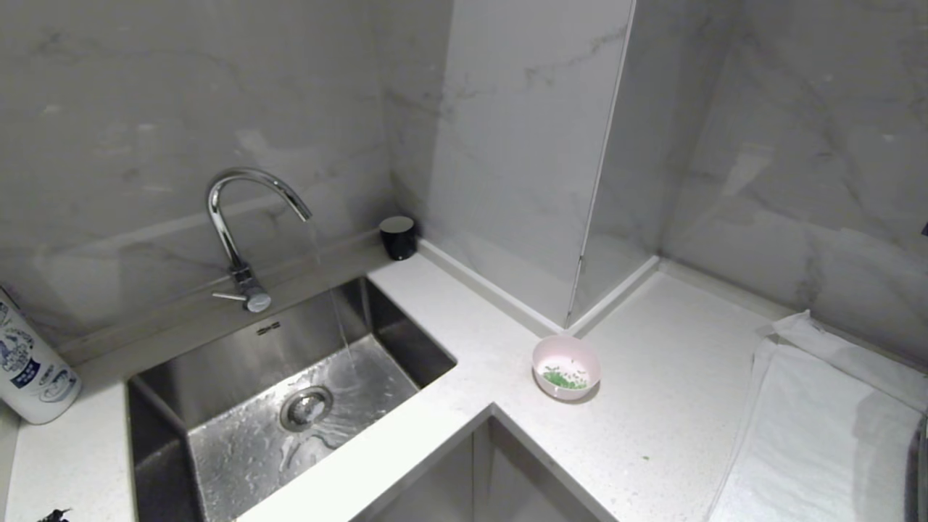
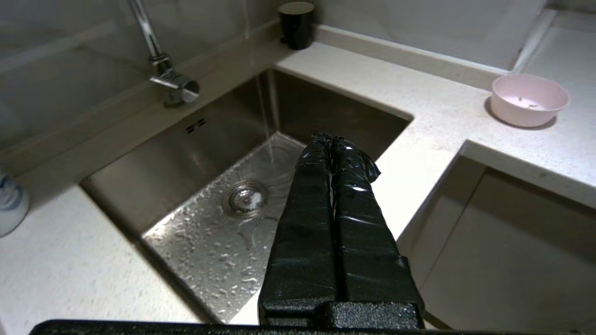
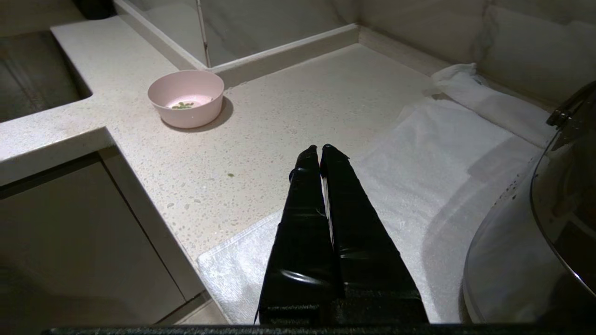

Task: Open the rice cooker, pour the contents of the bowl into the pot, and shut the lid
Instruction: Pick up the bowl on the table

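The pink bowl (image 1: 566, 367) sits on the white counter (image 1: 652, 406) at its inner corner, green bits (image 1: 562, 378) inside. A white towel (image 1: 819, 428) covers the counter's right end. The left gripper (image 2: 329, 139) hangs over the sink's (image 1: 239, 464) front edge and the right gripper (image 3: 320, 150) over the towel's edge, each with fingers pressed together, empty.

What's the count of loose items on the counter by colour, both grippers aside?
Pink: 1, the bowl
Black: 1, the cup in the corner behind the sink
White: 2, the towel and the printed bottle
Silver: 1, the rice cooker
Total: 5
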You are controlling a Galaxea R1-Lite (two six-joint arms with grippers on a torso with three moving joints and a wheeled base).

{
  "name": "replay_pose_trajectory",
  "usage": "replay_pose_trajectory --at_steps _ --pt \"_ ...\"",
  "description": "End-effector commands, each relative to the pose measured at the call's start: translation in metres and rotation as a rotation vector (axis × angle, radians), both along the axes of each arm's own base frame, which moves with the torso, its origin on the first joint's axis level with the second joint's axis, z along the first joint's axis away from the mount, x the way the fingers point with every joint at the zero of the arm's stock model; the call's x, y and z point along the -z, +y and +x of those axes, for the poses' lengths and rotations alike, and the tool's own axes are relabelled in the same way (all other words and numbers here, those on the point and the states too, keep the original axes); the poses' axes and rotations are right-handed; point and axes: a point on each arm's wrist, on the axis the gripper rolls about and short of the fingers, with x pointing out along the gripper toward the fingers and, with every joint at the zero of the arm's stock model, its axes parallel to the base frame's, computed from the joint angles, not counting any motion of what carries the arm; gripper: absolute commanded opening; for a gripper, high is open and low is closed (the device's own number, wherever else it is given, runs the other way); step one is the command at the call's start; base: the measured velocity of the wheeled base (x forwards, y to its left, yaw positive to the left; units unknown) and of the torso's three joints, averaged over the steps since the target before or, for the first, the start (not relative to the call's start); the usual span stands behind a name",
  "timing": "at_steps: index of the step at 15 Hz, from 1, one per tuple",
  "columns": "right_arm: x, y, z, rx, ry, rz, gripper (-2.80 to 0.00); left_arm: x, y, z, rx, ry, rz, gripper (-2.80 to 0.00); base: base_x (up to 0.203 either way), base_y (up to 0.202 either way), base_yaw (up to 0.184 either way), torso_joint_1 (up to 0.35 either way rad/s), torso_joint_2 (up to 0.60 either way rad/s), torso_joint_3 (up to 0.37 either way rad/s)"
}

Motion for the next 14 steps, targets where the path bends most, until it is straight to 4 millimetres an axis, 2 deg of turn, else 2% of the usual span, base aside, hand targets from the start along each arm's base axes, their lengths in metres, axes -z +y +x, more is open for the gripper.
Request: replay_pose_trajectory --at_steps 1,4,6,8,11,14 --pt "0.000 0.000 0.000 -0.001 0.004 0.003 -2.80 -0.020 0.001 0.044 0.026 0.148 -0.009 -2.80 0.000 0.000 0.000 0.000 0.00 0.000" --pt "0.000 0.000 0.000 0.004 0.003 0.033 -2.80 -0.038 -0.005 0.110 0.110 0.285 -0.073 -2.80 0.000 0.000 0.000 0.000 0.00 0.000" --pt "0.000 0.000 0.000 0.004 0.003 0.033 -2.80 -0.043 -0.022 0.161 0.164 0.389 -0.130 -2.80 0.000 0.000 0.000 0.000 0.00 0.000" --pt "0.000 0.000 0.000 0.005 0.003 0.033 -2.80 -0.039 -0.057 0.213 0.188 0.472 -0.126 -2.80 0.000 0.000 0.000 0.000 0.00 0.000" --pt "0.000 0.000 0.000 0.005 0.004 0.033 -2.80 -0.027 -0.119 0.278 0.202 0.511 -0.111 -2.80 0.000 0.000 0.000 0.000 0.00 0.000" --pt "0.000 0.000 0.000 0.005 0.004 0.033 -2.80 -0.028 -0.176 0.326 0.237 0.495 -0.148 -2.80 0.000 0.000 0.000 0.000 0.00 0.000"
